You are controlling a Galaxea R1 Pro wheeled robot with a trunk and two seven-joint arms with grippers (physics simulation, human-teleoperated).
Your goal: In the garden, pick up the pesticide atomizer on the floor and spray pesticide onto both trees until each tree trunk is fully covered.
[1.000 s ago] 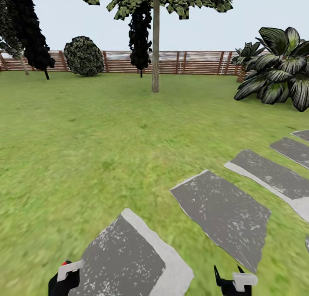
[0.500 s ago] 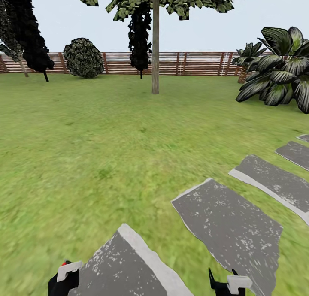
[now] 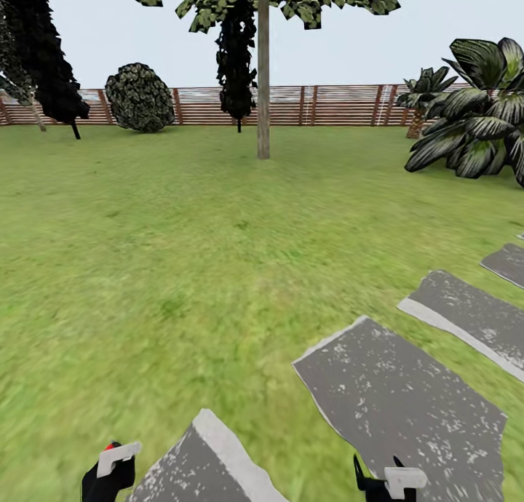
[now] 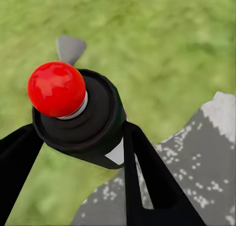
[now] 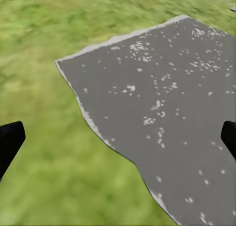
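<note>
Dark green-black, with a round red tip and a small white patch on its side, the pesticide atomizer (image 4: 78,115) sat between the two dark fingers of the left pincer (image 4: 78,137), which was closed on its body and held it above the grass with the tip toward the wrist camera. In the head view the same bottle (image 3: 108,473) showed at the lower edge, on the left, with only a bit of red above a white patch. The right pincer (image 5: 118,137) was open and held nothing; its two dark fingertips stood far apart, over a grey stepping stone (image 5: 162,113) with white speckles. More such stone slabs (image 3: 397,400) lay in a row across the floor (image 3: 160,255) of blurry green grass. Well ahead, near the middle of the lawn, one tree trunk (image 3: 263,80) rose straight and bare, with ragged dark foliage at the top. Behind it ran the brown slat fence (image 3: 335,105), with a round bush (image 3: 140,98) in front of it on the left. A broad-leaved plant (image 3: 477,124) stood at the right side.
</note>
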